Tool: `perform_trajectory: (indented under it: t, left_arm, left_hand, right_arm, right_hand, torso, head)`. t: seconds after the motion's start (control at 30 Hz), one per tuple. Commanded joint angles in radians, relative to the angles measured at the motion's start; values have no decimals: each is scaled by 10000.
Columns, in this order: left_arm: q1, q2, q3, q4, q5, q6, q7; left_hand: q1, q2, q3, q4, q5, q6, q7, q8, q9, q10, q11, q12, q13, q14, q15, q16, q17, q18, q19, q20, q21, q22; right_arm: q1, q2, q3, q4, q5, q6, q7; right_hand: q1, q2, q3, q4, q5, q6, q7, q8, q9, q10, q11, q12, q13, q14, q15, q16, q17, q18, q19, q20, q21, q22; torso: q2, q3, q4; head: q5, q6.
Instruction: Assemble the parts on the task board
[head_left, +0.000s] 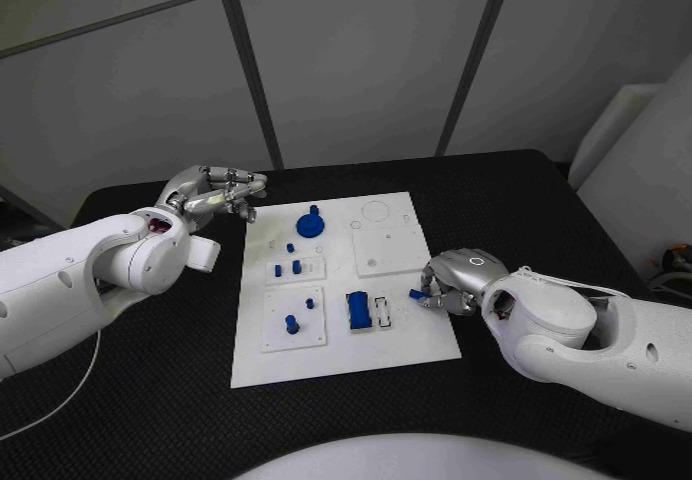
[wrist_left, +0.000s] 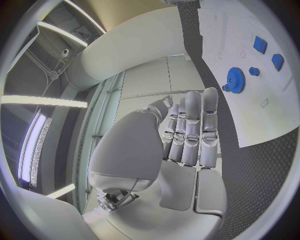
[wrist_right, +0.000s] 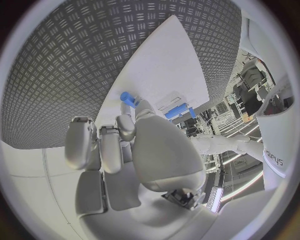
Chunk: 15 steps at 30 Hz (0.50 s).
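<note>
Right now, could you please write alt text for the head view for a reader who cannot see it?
The right hand holds a small blue part over the white task board's right edge. The left hand hovers at its far left corner, holding nothing. A blue gear and other blue parts sit on the board.

The right robot hand (head_left: 450, 285) is held low at the right edge of the task board (head_left: 346, 345), with a small blue part (head_left: 417, 295) pinched there. The left robot hand (head_left: 216, 195) is kept over the bench (head_left: 144, 400) just beside the board's far left corner. Between them, the blue gear (head_left: 310, 222), pegs (head_left: 293, 266) and block (head_left: 358, 310) stand in the way. Bare board is seen at the near edge.
</note>
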Motion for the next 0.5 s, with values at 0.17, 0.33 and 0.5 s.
perform_trajectory:
  t: [0.17,0.33,0.5]
  left_arm:
    - [14,39,7,-8,35,82,56]
    - [14,58,7,-18,17,60,54]
    - [15,72,7,-20,8,51,45]
  left_hand:
    - [-75,9,16,51,61,-69,-9,34,-5,-65,-16,71,11,-3,61,-35,-6,-27,65,6,-34,-15]
    - [-30,8,39,15,65,-77,-9,41,-4,-78,-19,88,16,-7,57,-35,-6,-24,71,4,-43,-21]
    - [-30,8,39,15,65,-77,-9,41,-4,-78,-19,88,16,-7,57,-35,-6,-24,71,4,-43,-21]
  right_arm:
    - [-80,-84,-74,201,279,-237,-304]
    - [-72,-169,-68,473,665,-899,-197]
    - [-62,-178,-63,701,1677,-1748,-74]
  right_hand:
    - [-95,-259,914,221,232,379,-167,131,117,317,-194,332,657,720,-221,40,1063,-86,141,-140,157,179]
    - [-574,-742,1633,526,384,644,-311,145,174,664,-285,680,963,761,-302,134,1202,-153,290,-210,380,487]
    - [-782,-915,1937,614,509,748,-359,151,224,745,-330,733,1020,772,-341,159,1241,-169,328,-248,437,565]
  torso:
    - [-16,-17,23]
    - [2,-15,32]
    - [5,-18,22]
  head:
    - [-3,-3]
    - [34,23]
    - [39,15]
